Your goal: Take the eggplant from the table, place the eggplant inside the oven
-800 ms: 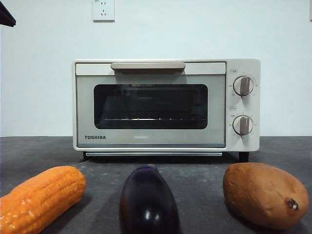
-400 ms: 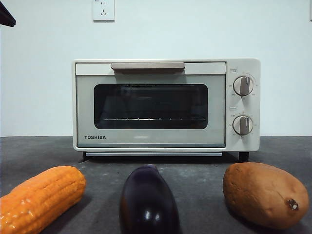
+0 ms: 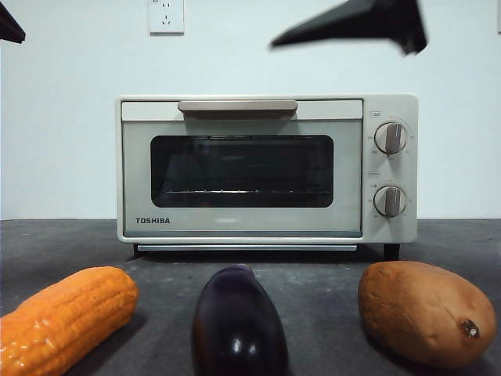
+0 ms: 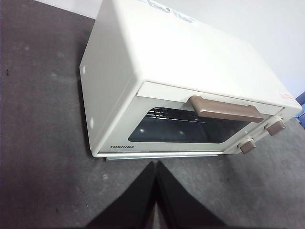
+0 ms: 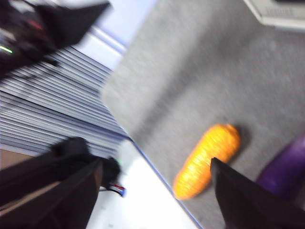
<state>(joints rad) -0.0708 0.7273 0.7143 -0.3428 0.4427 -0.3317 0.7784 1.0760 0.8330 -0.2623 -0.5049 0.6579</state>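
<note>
The dark purple eggplant [image 3: 237,325] lies end-on on the grey table [image 3: 313,276], in front of the cream TOSHIBA oven [image 3: 266,168], whose door is closed. My right gripper [image 3: 352,23] shows as a blurred black shape high above the oven's right half. In its own blurred wrist view the right gripper [image 5: 156,162] is open and empty, well above the table, with a purple edge of the eggplant [image 5: 286,167] showing. My left gripper [image 4: 156,167] is shut and empty, hovering in front of the oven [image 4: 181,71].
An orange corn cob [image 3: 66,317] lies left of the eggplant and a brown tuber [image 3: 427,312] lies to its right. The corn cob [image 5: 207,160] sits near the table's edge. A black arm tip [image 3: 9,23] shows at the top left corner.
A black gripper has swung into the top of the front view above the oven, where nothing showed before. Oven, eggplant, corn and tuber have not moved.
</note>
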